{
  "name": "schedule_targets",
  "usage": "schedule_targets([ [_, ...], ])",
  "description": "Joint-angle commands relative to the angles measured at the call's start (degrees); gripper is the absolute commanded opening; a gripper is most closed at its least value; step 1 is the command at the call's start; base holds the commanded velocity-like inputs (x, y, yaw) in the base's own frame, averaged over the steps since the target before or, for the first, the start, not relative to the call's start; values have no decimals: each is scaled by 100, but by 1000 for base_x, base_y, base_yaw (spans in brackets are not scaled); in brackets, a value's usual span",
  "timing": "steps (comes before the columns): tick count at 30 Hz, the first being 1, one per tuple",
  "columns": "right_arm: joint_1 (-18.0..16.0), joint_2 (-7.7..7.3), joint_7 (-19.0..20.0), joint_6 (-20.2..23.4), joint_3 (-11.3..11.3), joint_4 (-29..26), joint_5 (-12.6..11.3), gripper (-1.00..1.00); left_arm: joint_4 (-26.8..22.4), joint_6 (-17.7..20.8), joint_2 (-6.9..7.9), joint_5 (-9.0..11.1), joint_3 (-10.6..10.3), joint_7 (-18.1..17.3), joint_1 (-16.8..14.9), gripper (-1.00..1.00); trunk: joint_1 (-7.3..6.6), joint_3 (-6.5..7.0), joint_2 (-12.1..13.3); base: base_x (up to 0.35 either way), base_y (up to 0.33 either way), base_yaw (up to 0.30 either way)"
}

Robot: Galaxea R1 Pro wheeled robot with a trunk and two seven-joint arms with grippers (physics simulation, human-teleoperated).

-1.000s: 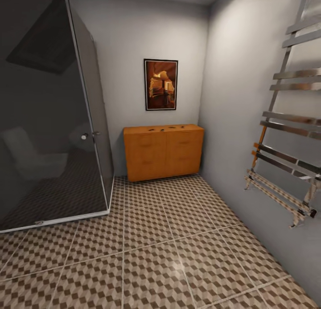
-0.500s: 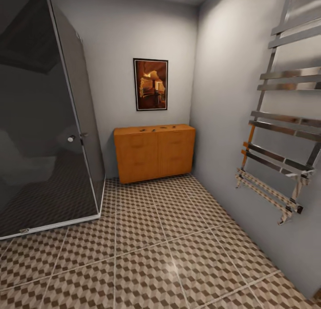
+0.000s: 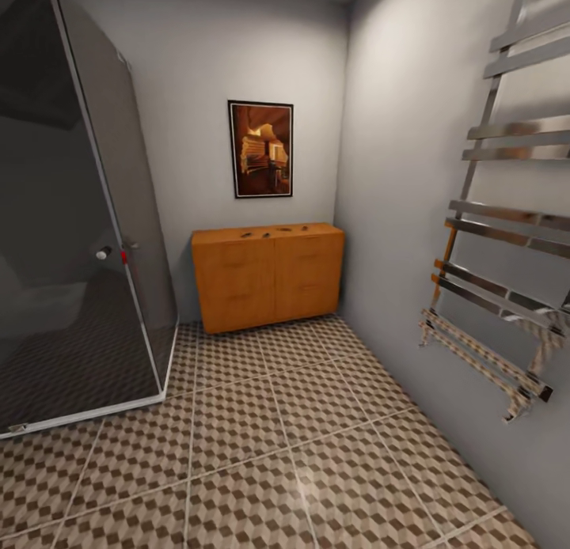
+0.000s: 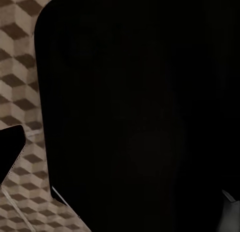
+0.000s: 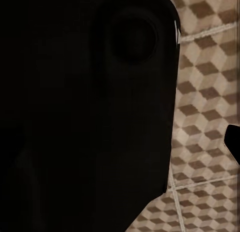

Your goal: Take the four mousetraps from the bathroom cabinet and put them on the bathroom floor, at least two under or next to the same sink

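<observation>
Four small dark mousetraps [image 3: 273, 232] are lying on the orange-brown wooden cabinet [image 3: 269, 280] at twelve o'clock; nothing is moved yet. I cannot tell either claw's state.

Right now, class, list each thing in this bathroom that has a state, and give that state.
cabinet: drawers all shut, standing against the back wall.
mousetraps: small dark pieces lying on the cabinet top; none on the floor yet.
shower door: shut.
towel rail: bare, nothing hanging on it.
picture: hanging straight above the cabinet.
floor: tiled.
</observation>
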Motion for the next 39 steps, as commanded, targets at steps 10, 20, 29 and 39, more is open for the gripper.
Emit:
schedule_targets([
  [10, -3, 0, -1, -6, 1, 2, 1, 100, -2, -9, 1, 14, 4, 6, -1, 100, 3, -5, -2, 313, -14, 0],
  [20, -3, 0, -1, -6, 2, 2, 2, 100, -2, -15, 3, 12, 9, 11, -1, 100, 3, -5, -2, 318, -2, 0],
  [29, -3, 0, -1, -4, 2, 2, 6, 100, -2, -17, 8, 11, 9, 10, -1, 100, 3, -5, -2, 321, 0, 0],
  [39, -3, 0, -1, -3, 2, 2, 3, 100, -9, -17, 11, 11, 9, 5, -1, 100, 3, -5, -2, 322, 0, 0],
])
